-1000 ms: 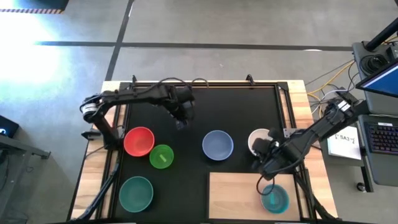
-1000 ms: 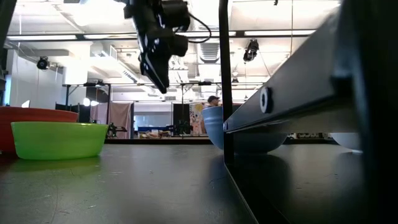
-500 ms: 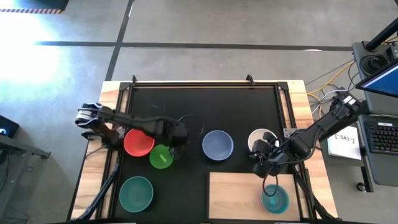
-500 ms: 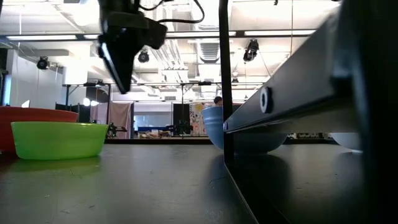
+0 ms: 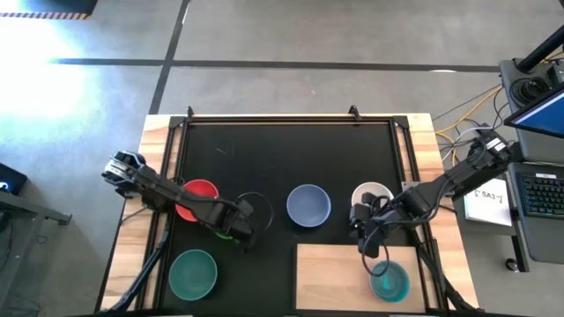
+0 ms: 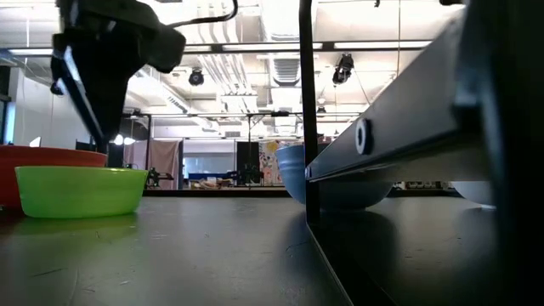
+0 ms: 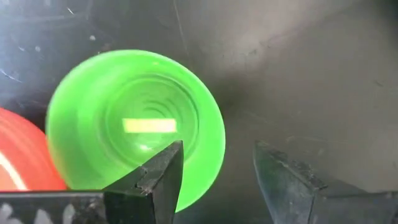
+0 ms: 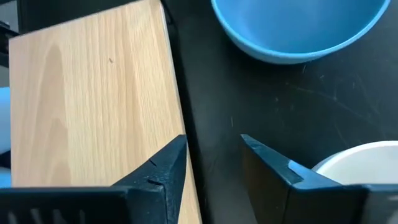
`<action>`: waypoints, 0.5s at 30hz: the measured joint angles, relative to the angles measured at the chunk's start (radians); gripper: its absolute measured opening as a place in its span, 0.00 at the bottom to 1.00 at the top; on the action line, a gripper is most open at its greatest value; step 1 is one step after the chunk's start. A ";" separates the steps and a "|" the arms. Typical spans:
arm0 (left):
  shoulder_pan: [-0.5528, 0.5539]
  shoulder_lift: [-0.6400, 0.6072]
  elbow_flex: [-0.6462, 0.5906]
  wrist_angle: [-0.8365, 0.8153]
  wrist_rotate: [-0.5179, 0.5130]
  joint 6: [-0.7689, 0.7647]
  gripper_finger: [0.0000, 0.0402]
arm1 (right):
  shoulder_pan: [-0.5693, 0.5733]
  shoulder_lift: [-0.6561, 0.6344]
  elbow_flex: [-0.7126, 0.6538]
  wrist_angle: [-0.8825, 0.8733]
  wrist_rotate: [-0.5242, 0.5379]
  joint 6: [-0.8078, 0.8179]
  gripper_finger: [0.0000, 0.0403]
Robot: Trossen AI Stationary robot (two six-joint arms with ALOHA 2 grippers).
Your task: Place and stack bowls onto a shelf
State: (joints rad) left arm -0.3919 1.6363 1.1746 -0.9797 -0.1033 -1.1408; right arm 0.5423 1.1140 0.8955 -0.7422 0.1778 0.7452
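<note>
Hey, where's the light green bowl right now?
High view: the light green bowl sits on the mat's left half, touching the red bowl, with the open left gripper over its rim.

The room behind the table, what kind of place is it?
Probably a robotics lab or workshop: the low view shows an open ceiling with exposed ducts and strip lights, and the high view shows a laptop and loose cables beside the table.

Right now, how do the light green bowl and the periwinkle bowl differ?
The light green bowl is smaller than the periwinkle bowl. The green one touches the red bowl and sits under the open left gripper; the periwinkle one stands alone. Both sit upright on the mat, off the shelf.
</note>
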 joint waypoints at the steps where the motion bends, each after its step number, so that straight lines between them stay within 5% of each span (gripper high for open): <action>1: -0.003 0.000 -0.013 0.017 0.000 -0.010 0.44 | 0.000 0.002 0.000 0.000 -0.004 0.000 0.34; 15: -0.003 0.002 -0.214 0.235 -0.016 -0.051 0.40 | 0.000 0.001 0.019 0.000 0.005 0.021 0.32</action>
State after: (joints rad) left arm -0.3946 1.6382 0.9602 -0.7446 -0.1196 -1.1922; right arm 0.5423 1.1145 0.9145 -0.7418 0.1831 0.7660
